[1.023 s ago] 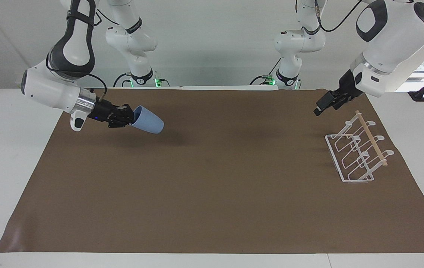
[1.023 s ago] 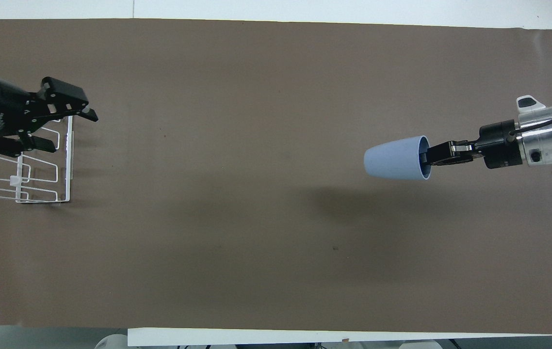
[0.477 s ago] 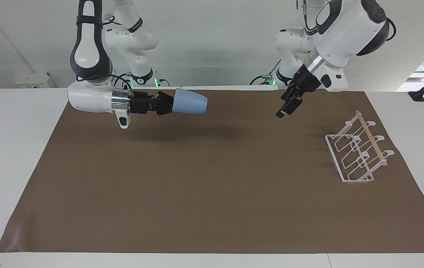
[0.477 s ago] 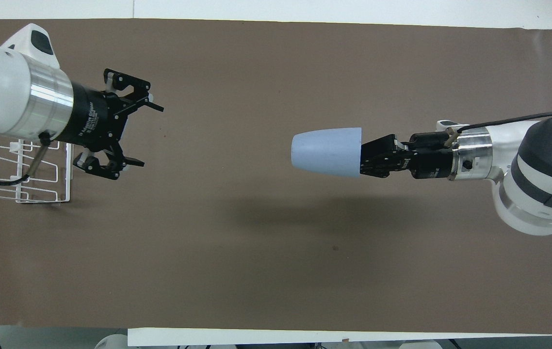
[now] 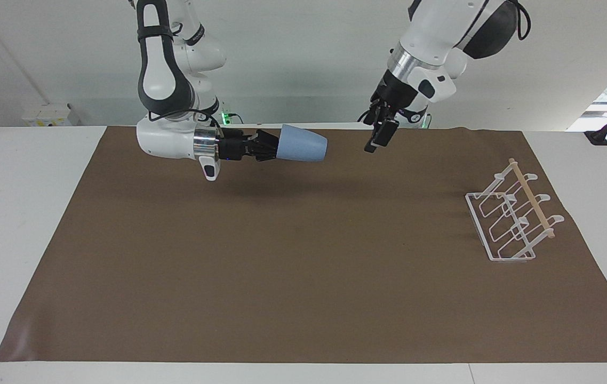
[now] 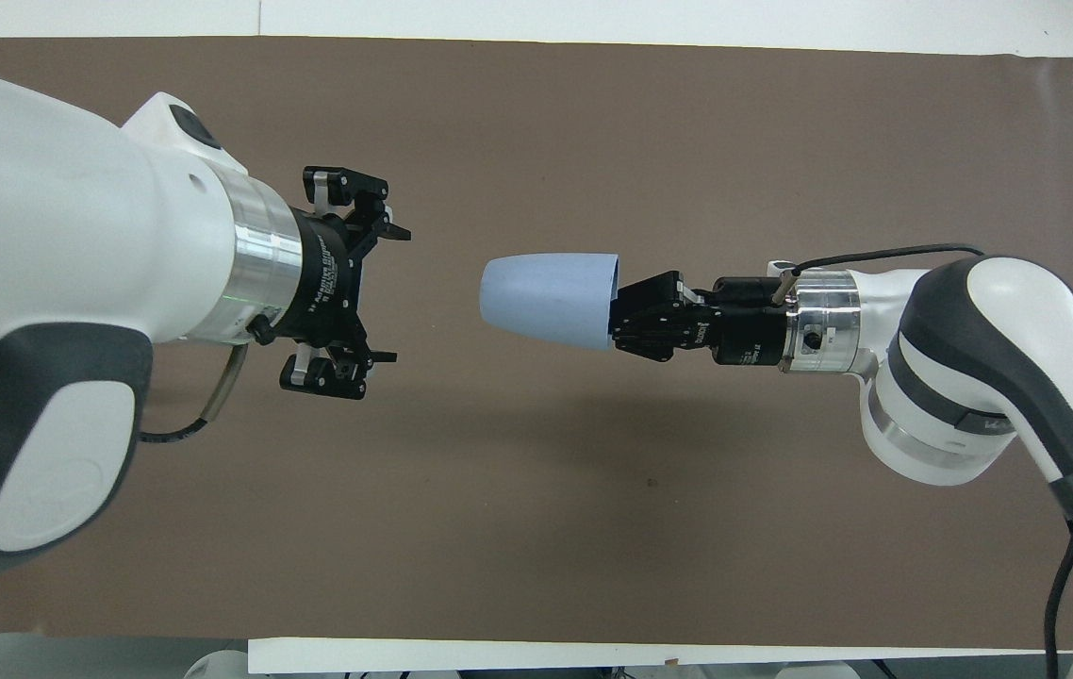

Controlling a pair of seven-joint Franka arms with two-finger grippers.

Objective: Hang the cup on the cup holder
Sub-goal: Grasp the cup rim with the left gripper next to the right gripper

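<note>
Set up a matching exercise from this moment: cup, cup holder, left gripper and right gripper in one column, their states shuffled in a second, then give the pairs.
Column one:
1. cup
2. cup holder
3. left gripper
4. right gripper

Column two:
A. open, in the air facing the cup's closed end
B. standing on the mat at the left arm's end of the table
C. shut on the cup's rim
D. held sideways in the air above the mat

Pairs: 1-D, 2-B, 3-A, 4-C
</note>
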